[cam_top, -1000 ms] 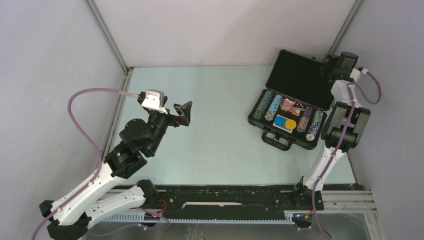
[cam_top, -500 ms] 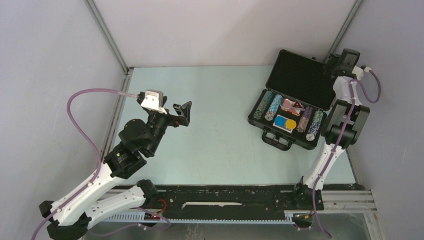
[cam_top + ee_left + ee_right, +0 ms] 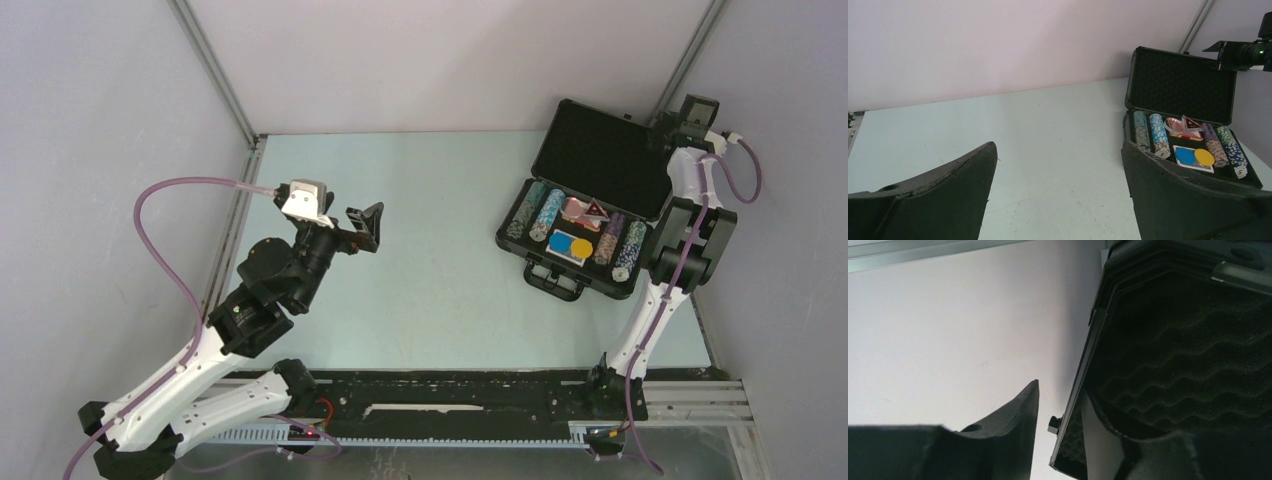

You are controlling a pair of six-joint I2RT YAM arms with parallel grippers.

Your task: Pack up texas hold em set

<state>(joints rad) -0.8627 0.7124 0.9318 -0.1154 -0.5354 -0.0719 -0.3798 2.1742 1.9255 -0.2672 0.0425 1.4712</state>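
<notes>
Two grippers were open. The right gripper [image 3: 1060, 399] sat at 2 o'clock on the table [image 3: 430, 250], one finger on each side of the lid [image 3: 1173, 355], not pinching it. The left gripper [image 3: 368, 222] hung empty near 9 o'clock. The black briefcase [image 3: 598, 277] lay open at 2 o'clock, poker chips [image 3: 547, 215] in rows inside. I guessed the lid was stiff and would swing easily, but the full briefcase was heavy. The lid's top rim looked best to push.

The foam-lined black case lid [image 3: 1173, 340] fills the right of the frame, its rim standing between the spread dark fingers of the right gripper [image 3: 1060, 407], against a pale wall [image 3: 948, 330].
</notes>
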